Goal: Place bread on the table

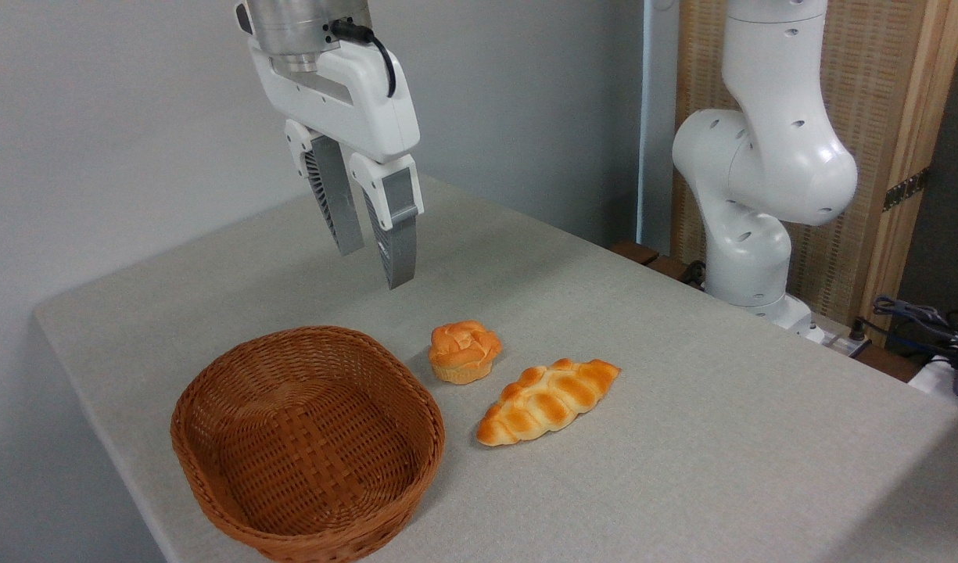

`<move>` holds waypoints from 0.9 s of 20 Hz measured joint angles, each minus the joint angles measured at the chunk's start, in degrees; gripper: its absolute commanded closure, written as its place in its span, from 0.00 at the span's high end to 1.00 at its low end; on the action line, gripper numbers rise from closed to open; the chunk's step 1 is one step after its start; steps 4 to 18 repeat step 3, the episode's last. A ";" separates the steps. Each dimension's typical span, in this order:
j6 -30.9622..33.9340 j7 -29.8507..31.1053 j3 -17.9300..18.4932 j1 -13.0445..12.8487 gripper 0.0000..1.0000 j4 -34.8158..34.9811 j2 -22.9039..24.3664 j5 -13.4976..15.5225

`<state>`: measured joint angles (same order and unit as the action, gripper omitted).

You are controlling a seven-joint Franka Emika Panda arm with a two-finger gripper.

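Nearest the camera: brown oval wicker basket (306, 442), nothing in it. Just right of its rim lies the long braided golden-orange loaf (547, 400), flat on the light grey-beige cloth-covered table (721, 407), clear of the basket wall. So the bread is on the table already; I judge the task done or all but done.

Behind the loaf, close but not touching: small round orange muffin-shaped bun (464, 351), also on the cloth.

Further back and well above: my white two-finger claw (373, 264), fingers fully open, nothing between them, tips pointing down and slightly toward the camera.

Key geometry: the loaf sits below me, forward and to the right. Its long axis runs diagonally, near-left end to far-right end. My jaw gap looks roughly crosswise to that axis, though I can't tell exactly from this angle. If a re-grip were needed, I'd come down across the loaf's middle, staying off the bun.

Far right: my white arm base (760, 195).
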<state>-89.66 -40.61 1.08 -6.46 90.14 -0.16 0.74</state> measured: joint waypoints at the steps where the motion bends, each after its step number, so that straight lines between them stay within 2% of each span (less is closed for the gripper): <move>1: 0.00 0.02 0.00 -0.02 1.00 -0.01 -0.01 -0.01; 18: 0.00 0.02 0.00 -0.01 1.00 -0.09 0.00 -0.02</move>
